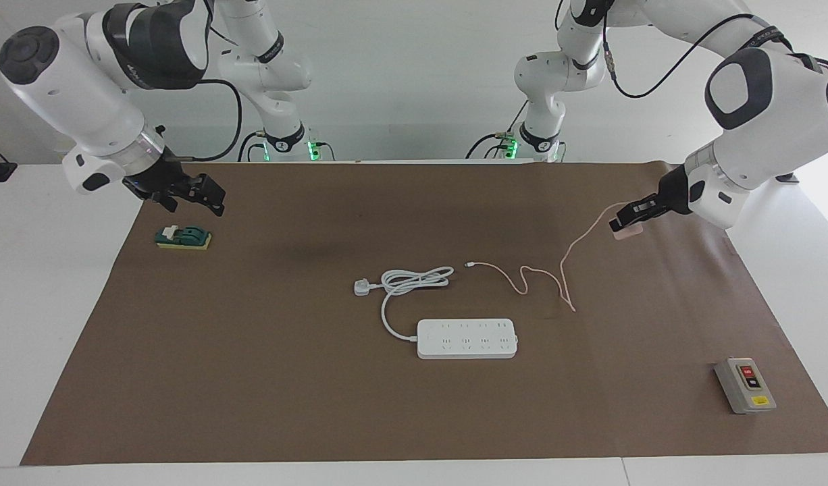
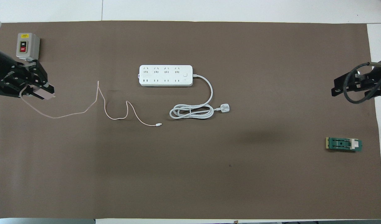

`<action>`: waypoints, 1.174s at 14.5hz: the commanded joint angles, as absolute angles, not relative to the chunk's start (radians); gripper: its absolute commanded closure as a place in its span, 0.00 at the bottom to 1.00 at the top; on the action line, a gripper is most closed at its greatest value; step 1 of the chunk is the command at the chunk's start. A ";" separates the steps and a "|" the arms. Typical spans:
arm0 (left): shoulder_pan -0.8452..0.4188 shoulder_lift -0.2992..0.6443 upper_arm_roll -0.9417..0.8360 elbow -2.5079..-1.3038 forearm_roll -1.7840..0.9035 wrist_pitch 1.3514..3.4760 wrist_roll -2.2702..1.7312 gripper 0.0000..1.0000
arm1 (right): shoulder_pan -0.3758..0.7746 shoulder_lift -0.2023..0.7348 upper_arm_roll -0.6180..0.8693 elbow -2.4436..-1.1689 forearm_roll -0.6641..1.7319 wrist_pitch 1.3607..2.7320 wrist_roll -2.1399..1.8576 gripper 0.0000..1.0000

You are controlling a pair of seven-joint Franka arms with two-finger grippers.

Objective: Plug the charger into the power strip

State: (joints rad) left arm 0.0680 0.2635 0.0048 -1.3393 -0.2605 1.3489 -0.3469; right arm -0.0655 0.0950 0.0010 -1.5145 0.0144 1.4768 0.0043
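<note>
The power strip (image 1: 467, 339) (image 2: 165, 75) lies flat near the middle of the brown mat, sockets up. My left gripper (image 1: 623, 223) (image 2: 43, 90) is shut on the pale-pink charger (image 1: 628, 231) (image 2: 45, 93) and holds it in the air over the left arm's end of the mat, well apart from the strip. The charger's thin pink cable (image 1: 562, 270) (image 2: 116, 116) hangs down and trails over the mat to its small white connector (image 1: 467, 264) (image 2: 159, 124). My right gripper (image 1: 211, 199) (image 2: 335, 88) is open, holds nothing, and waits raised at the right arm's end.
The strip's thick white cord coils beside it and ends in a white three-pin plug (image 1: 363, 287) (image 2: 224, 108). A grey button box (image 1: 745, 386) (image 2: 27, 46) sits at the left arm's end. A green block (image 1: 183, 237) (image 2: 343, 144) lies at the right arm's end.
</note>
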 commanded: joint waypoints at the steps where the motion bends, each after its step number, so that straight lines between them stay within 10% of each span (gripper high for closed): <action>1: 0.052 0.239 0.011 -1.345 -0.195 1.405 -0.543 1.00 | -0.075 0.031 0.011 -1.569 -0.014 1.497 -0.046 0.00; 9: -0.227 0.371 0.009 -1.336 -0.141 1.698 -1.690 1.00 | -0.090 -0.084 0.015 -1.694 -0.008 1.569 -0.052 0.00; 17: -0.365 0.607 0.017 -1.232 -0.049 1.784 -1.942 1.00 | -0.091 -0.078 0.021 -1.681 0.000 1.563 -0.025 0.00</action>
State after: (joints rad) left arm -0.3296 0.5113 0.0004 -1.3238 -0.0828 1.7755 -1.8727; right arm -0.0711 -0.0645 0.0048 -1.6647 0.0051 1.5505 -0.0300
